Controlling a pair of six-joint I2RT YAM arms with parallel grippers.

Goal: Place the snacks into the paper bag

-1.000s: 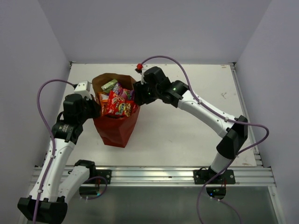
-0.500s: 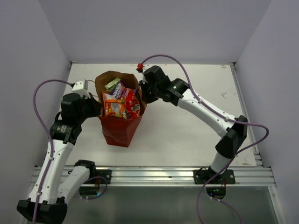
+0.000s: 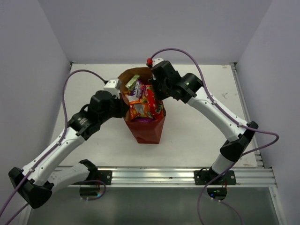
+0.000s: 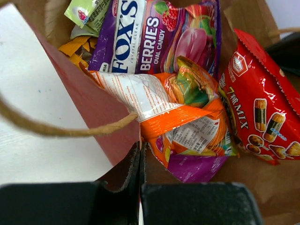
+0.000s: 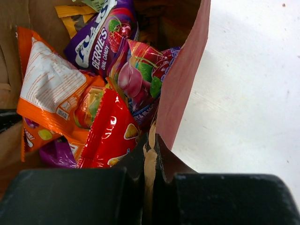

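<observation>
- The paper bag [image 3: 144, 126] stands up on the white table [image 3: 201, 136], near the middle, between the two arms.
- The bag is reddish-brown outside and plain tan inside. Its paper looks stiff, with creased sides, and its top is open.
- One thin, rough twine handle [image 4: 56, 129] loops out from the bag's rim in the left wrist view.
- The snacks [image 3: 143, 104] are all in the bag, piled up to the top. They are shiny, crinkly packets.
- I count two purple packets, one red packet [image 4: 255, 112] with little snack pictures on it, and one small green packet [image 4: 86, 11].
- There are also two orange ones: a big orange packet [image 4: 159, 108] with a white back, and a small folded yellow-orange packet [image 4: 75, 47] at the back.
- More packets may be hidden lower down. I cannot tell.
- The left end effector [image 4: 140, 164] is black. Its two fingers are pressed together, pinching the bag's left rim, beside the spot where the twine goes in.
- The right end effector [image 5: 150, 154] is black too. Its two fingers pinch the rim on the other side, with the paper held flat between them.
- Both arms are white with black joints, and each has a long purple cable [image 3: 70, 89] looping over it.
- A silver metal rail [image 3: 154, 176] runs along the near edge of the table.
- Plain pale walls [image 3: 154, 28] stand around the table on three sides.
- From above, the two end effectors hide bits of the bag's rim.
</observation>
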